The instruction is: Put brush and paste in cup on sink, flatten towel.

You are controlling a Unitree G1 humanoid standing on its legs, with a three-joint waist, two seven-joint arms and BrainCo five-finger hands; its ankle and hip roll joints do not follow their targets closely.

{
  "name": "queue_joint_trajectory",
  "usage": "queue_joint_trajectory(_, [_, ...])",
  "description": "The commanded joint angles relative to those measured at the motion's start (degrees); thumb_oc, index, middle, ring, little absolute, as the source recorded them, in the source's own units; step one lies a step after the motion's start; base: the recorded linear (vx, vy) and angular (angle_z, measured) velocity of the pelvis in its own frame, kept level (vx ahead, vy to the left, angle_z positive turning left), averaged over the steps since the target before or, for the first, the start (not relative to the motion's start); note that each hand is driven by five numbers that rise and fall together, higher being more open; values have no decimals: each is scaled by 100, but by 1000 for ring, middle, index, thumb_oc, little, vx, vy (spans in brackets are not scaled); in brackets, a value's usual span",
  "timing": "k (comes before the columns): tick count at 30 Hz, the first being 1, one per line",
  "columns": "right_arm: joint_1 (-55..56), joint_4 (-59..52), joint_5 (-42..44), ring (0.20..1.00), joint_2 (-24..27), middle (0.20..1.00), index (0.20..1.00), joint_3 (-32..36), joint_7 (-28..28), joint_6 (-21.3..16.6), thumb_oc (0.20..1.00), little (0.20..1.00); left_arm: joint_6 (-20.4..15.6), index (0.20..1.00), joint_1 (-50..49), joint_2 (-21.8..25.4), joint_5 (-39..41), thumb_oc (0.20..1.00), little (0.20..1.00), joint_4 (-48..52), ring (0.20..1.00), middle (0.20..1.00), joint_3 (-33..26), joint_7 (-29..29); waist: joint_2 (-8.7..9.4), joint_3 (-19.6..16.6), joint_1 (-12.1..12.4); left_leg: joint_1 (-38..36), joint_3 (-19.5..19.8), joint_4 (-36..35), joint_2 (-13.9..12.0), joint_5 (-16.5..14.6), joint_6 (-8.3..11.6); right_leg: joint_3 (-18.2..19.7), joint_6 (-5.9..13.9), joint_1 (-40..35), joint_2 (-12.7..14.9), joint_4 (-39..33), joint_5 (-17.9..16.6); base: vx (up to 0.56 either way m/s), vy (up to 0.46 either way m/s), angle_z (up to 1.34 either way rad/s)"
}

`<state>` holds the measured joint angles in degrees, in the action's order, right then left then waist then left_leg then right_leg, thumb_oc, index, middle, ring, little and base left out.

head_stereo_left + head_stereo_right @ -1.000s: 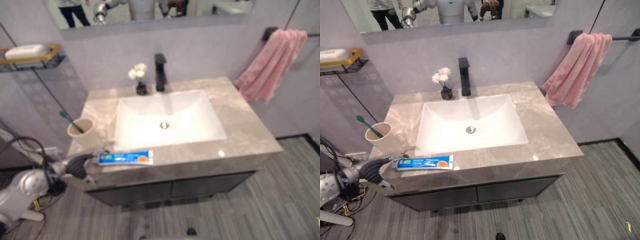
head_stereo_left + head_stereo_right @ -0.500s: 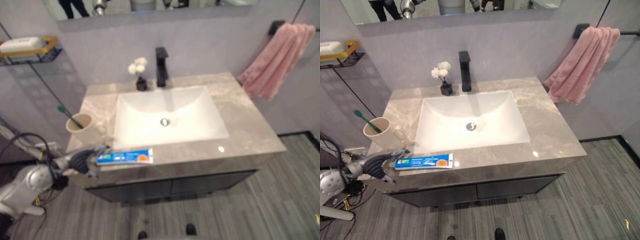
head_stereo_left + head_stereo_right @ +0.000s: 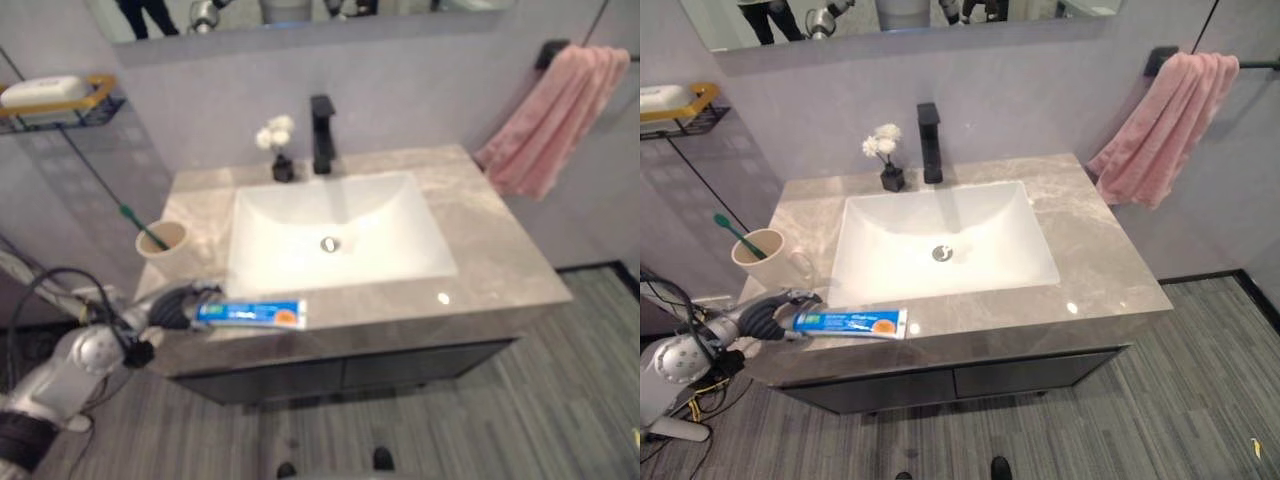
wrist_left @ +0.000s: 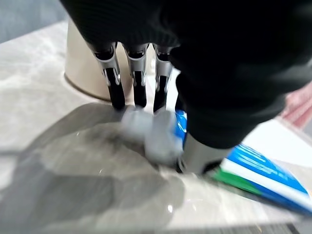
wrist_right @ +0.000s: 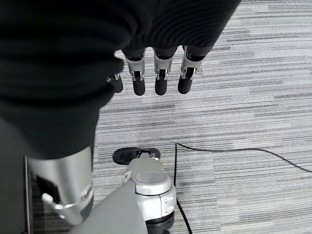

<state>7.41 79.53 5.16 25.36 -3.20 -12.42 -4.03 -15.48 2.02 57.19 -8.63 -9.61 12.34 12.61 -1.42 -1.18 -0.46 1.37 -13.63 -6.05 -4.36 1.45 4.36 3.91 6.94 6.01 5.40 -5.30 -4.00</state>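
A blue and white toothpaste tube (image 3: 250, 314) lies along the counter's front edge, in front of the basin's left part. Behind it stands a beige cup (image 3: 163, 245) with a green toothbrush (image 3: 135, 222) leaning in it. My left hand (image 3: 180, 308) rests on the counter at the tube's left end. In the left wrist view its fingers (image 4: 139, 83) are straight, tips down on the stone by the tube (image 4: 263, 170), with the cup (image 4: 83, 63) just beyond. A pink towel (image 3: 1160, 125) hangs bunched on a wall bar at the right. My right hand (image 5: 161, 73) hangs open over the floor.
A white basin (image 3: 400, 200) sits in the grey marble counter (image 3: 500, 260). A black faucet (image 3: 321, 140) and a small vase of white flowers (image 3: 280, 150) stand behind it. A wall shelf with soap (image 3: 50, 95) hangs at the upper left.
My left hand has moved from the counter's front edge onto the top and closed in on the tube's left end. The view shifted slightly.
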Motion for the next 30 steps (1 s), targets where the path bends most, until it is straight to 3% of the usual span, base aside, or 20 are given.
queue_joint_trajectory(1, [-26, 16, 182, 1000, 140, 1000, 1000, -50, 104, -43, 1000, 1000, 12, 200, -264, -208, -319, 200, 200, -58, 200, 200, 397, 354, 173, 29, -215, 18, 223, 105, -35, -418, -216, -361, 302, 217, 346, 30, -342, 0, 0, 0])
queue_joint_trajectory(17, [-87, 31, 222, 1000, 62, 1000, 1000, -71, 154, -48, 1000, 1000, 23, 200, -448, -484, -167, 200, 200, -42, 200, 200, 334, 273, 157, -10, -206, -149, 228, 105, -44, -457, -211, -376, 292, 53, 338, 30, -284, 0, 0, 0])
queue_joint_trajectory(30, [-191, -58, 443, 1000, -192, 1000, 1000, -60, 319, -86, 1000, 1000, -124, 200, -322, -775, 511, 200, 200, 1076, 200, 200, -130, -177, 235, -115, -227, -280, 291, 105, -61, -473, -205, -414, 246, -139, 343, 30, -221, -2, -1, 0])
